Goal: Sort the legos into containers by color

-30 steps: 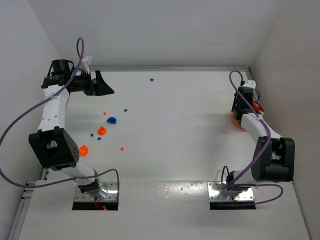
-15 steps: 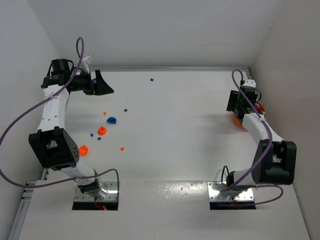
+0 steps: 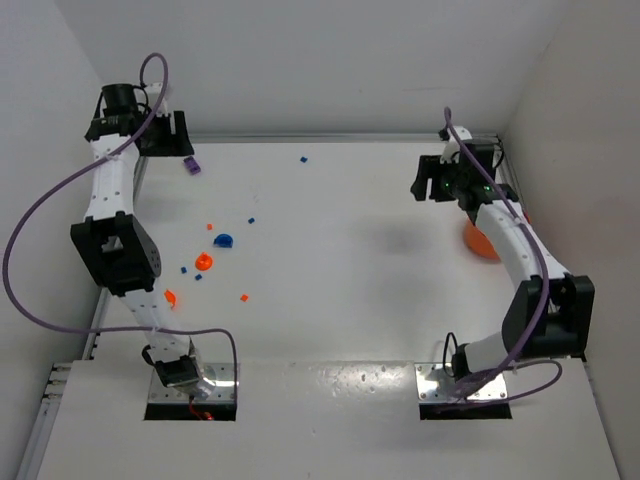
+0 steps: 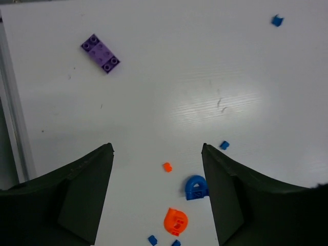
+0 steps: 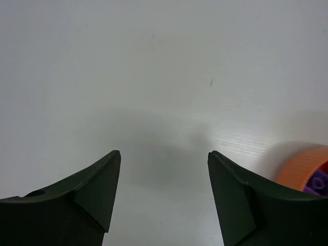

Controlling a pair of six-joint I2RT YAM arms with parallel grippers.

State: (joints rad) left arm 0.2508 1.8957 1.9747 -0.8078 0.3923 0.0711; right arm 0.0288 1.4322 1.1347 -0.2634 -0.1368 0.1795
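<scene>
A flat purple lego [image 4: 100, 53] [image 3: 190, 166] lies near the far left corner. My left gripper [image 4: 157, 148] [image 3: 176, 140] hangs above the table just beside it, open and holding nothing. Below it are scattered legos: blue specks [image 4: 224, 145] [image 4: 277, 20], an orange speck [image 4: 167, 166], a rounded blue piece [image 4: 196, 187] [image 3: 222, 240] and a rounded orange piece [image 4: 176, 221] [image 3: 203, 261]. My right gripper [image 5: 164, 152] [image 3: 422, 186] is open over bare table, left of the orange bowl [image 5: 305, 163] [image 3: 478, 241], which holds something purple.
Another orange piece [image 3: 170, 297] sits by the left arm's lower link. Small specks lie at mid-left [image 3: 244, 297] and far centre [image 3: 303, 158]. Walls close in on the left, back and right. A metal rail [image 4: 13, 118] runs along the left table edge.
My left arm swung back toward the far left corner, and the purple lego now shows on the table. My right gripper opened, rose from the orange bowl and moved left.
</scene>
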